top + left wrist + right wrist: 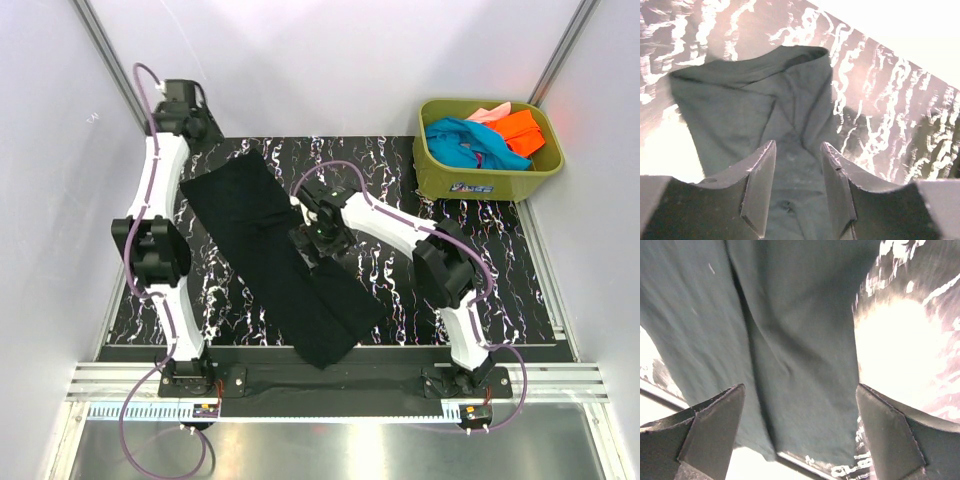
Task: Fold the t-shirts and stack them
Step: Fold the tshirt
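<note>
The black t-shirt (275,255) lies as a long folded strip, running diagonally from the far left to the table's near edge. My left gripper (203,133) is at the strip's far end. In the left wrist view (799,150) it is partly open, well above the shirt's rumpled end (750,100). My right gripper (315,240) hovers over the middle of the strip. In the right wrist view (801,390) it is wide open above the cloth (795,315). The teal (468,140), orange (521,130) and pink (488,113) t-shirts lie crumpled in the tub.
The olive-green plastic tub (480,183) stands at the far right corner of the black marbled table (480,260). White walls close in on the left, back and right. A metal rail (330,385) runs along the near edge by the arm bases.
</note>
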{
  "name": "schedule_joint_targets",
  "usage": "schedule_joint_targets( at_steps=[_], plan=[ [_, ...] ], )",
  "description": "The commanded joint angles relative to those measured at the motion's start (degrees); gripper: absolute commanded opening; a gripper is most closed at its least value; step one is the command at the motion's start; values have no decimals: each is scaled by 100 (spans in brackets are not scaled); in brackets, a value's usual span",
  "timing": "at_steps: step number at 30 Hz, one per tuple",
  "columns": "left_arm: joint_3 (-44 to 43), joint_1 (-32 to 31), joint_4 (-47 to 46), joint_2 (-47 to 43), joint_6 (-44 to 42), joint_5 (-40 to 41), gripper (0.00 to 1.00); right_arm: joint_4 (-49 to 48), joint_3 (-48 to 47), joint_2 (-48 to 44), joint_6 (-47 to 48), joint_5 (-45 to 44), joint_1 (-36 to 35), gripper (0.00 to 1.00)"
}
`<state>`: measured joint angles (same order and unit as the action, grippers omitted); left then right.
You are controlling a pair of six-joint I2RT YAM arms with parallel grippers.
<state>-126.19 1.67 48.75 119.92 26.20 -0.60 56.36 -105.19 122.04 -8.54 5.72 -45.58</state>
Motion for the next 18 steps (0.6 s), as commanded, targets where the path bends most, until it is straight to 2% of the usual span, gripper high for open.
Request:
schedule_joint_targets(
  at_steps=[1,6,14,18],
  plan=[
    [1109,-579,311,-318,-10,1359,47,-168,358,-496,309,430,6,100],
    [1747,-791,275,-171,754,1475,50,-37,393,-611,370,413,-135,100],
    [1027,-1046,617,988,1352,1361,48,-432,911,-594,388,351,-275,100],
    [974,-1072,557,1463,1546,1203,46,-766,1079,-488,274,238,-346,100]
  ],
)
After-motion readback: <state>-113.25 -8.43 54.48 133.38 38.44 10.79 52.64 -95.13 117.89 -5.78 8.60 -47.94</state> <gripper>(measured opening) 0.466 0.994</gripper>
